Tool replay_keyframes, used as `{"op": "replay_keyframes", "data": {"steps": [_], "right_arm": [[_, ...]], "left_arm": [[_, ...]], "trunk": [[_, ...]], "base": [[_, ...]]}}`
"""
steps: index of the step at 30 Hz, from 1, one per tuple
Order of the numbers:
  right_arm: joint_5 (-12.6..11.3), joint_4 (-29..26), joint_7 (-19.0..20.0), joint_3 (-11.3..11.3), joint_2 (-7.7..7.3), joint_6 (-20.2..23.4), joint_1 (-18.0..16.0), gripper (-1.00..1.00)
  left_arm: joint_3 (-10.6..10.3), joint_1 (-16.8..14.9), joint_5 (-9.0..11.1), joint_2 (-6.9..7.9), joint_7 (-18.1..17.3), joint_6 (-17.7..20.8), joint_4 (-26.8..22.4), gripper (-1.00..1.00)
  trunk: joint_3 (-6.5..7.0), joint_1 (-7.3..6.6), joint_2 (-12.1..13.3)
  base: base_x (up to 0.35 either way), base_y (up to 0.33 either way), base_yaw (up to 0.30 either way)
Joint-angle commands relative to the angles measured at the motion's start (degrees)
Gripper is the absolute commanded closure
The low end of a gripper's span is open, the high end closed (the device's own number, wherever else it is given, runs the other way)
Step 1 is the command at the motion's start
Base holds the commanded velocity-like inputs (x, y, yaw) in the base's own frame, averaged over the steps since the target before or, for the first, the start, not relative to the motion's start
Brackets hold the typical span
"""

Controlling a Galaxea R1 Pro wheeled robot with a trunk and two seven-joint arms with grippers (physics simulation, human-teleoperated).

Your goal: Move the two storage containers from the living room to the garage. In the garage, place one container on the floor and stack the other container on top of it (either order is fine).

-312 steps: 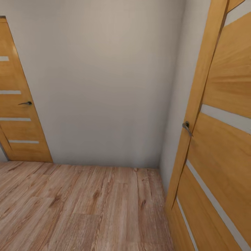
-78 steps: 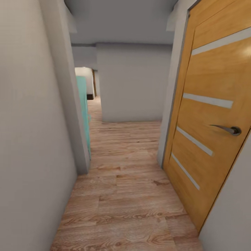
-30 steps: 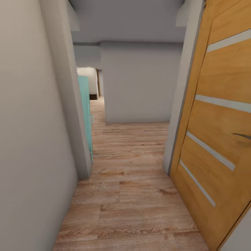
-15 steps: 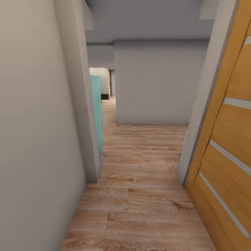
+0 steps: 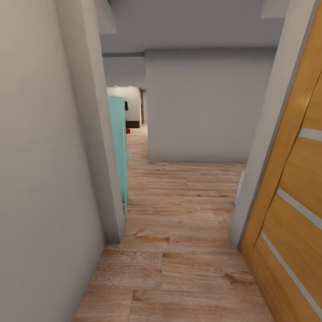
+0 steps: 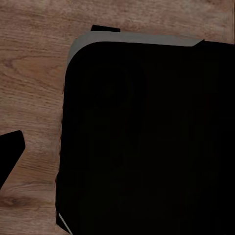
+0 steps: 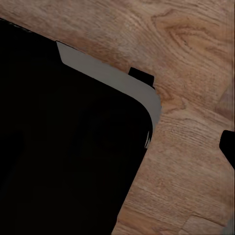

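The two storage containers are out of view, and so are the garage and its floor. I am in a narrow corridor with light wood planks (image 5: 179, 250). At its far end a bright doorway (image 5: 129, 107) opens onto another room, with a tiny red speck (image 5: 128, 130) too small to identify. Both wrist views look down at the wood planks and my own black base (image 6: 147, 137) (image 7: 63, 147). A black tip (image 6: 11, 152) at the left wrist view's edge and another (image 7: 228, 147) in the right wrist view may be fingers; their state cannot be told.
A pale grey wall (image 5: 44, 179) runs close on my left, ending at a corner (image 5: 112, 214) with a turquoise panel (image 5: 119, 147) behind it. An orange wooden door (image 5: 295, 201) stands close on the right. A grey wall (image 5: 201, 107) blocks straight ahead; the corridor continues to its left.
The camera has moved forward along the corridor. The door on the right has slid further out of frame, and the far doorway looks nearer.
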Motion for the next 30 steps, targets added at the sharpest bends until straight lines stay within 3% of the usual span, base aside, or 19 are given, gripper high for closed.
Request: {"op": "replay_keyframes", "data": {"steps": [1, 30], "right_arm": [[-0.61, 0.18, 0.34, 0.41, 0.0, -0.34, -0.07, -1.0], [-0.44, 0.18, 0.37, 0.41, 0.07, -0.32, -0.07, -1.0]], "left_arm": [[0.28, -0.02, 0.39, -0.01, -0.04, -0.13, 0.01, -1.0], [0.34, -0.02, 0.48, 0.04, -0.04, 0.21, 0.01, -1.0]], "trunk": [[-0.05, 0.03, -0.03], [-0.05, 0.03, -0.03]], "base": [[0.316, -0.125, 0.0], [0.316, -0.129, 0.0]]}}
